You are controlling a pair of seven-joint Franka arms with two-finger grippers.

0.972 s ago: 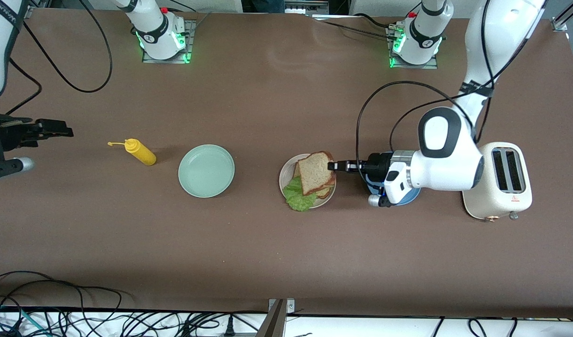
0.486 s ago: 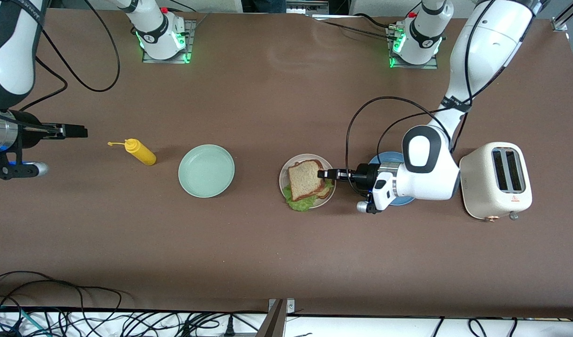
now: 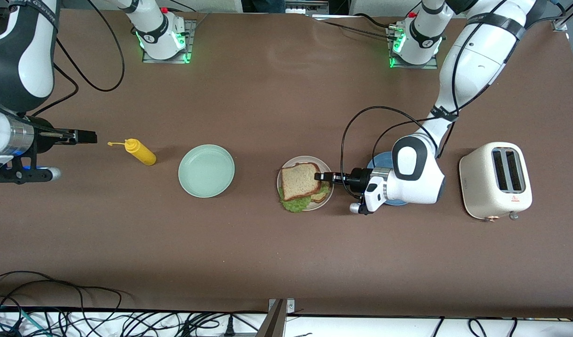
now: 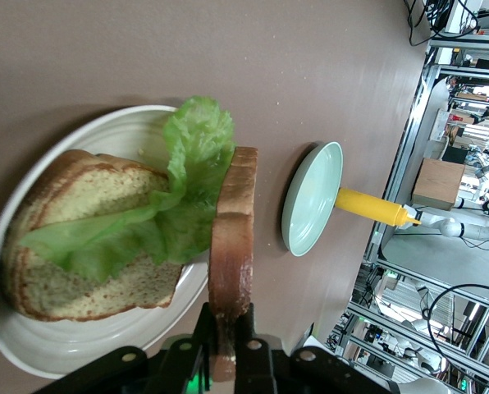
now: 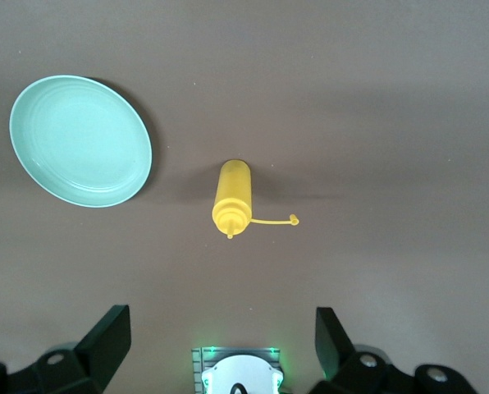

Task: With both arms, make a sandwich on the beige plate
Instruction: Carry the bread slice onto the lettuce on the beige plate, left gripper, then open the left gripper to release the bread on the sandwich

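Left wrist view has the left gripper [image 4: 226,349] pinching the top bread slice [image 4: 231,246] by its crust, jaws nearly shut, over the lettuce [image 4: 138,234] and lower slice [image 4: 72,287] on the beige plate [image 3: 327,199]. Right gripper [image 3: 83,136] waits wide open over the desk [image 3: 286,252] near the mustard bottle [image 3: 140,151].

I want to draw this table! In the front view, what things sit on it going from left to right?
Yellow squeeze bottle → round mint-green plate → round beige plate with the bread-and-lettuce sandwich → blue plate, partly hidden under the arm → cream two-slot toaster.
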